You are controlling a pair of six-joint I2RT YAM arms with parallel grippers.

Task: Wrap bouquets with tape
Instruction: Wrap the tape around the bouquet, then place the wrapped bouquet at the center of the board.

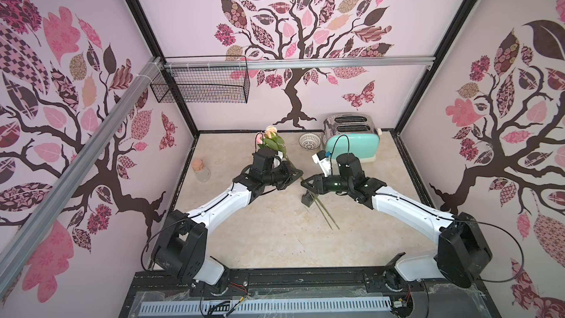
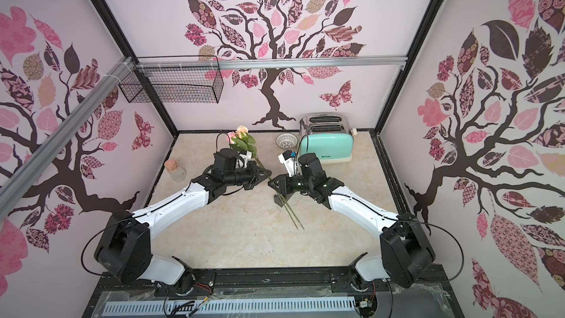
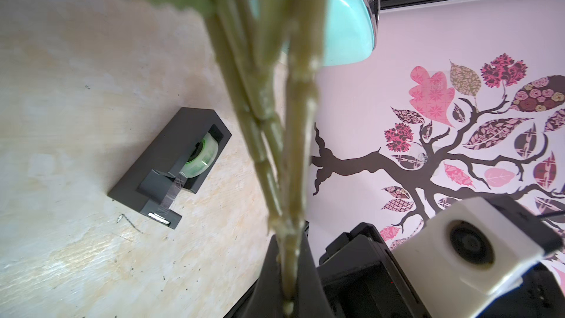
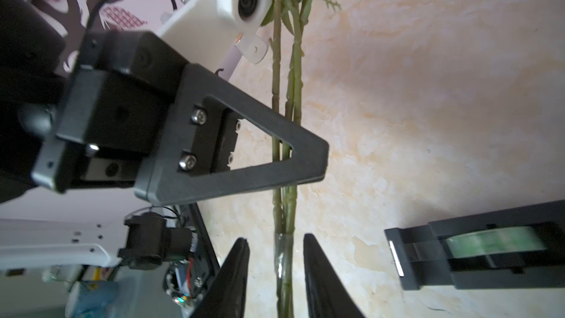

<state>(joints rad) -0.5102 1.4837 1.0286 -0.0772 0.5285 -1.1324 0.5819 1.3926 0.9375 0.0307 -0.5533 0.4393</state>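
Stems of the bouquet (image 1: 323, 211) sit pinched in the left gripper (image 4: 319, 160) over mid-table, blooms far, cut ends near. The right gripper (image 4: 275, 238) has its jaws spread either side of the stems at a clear tape band (image 4: 282, 255). The tape dispenser (image 3: 171, 163) stands on the table (image 1: 275, 240) under the right gripper.

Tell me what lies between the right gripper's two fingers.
The bouquet's stems, wrapped in a band of clear tape, run through the open gap untouched; the right wrist view shows it.
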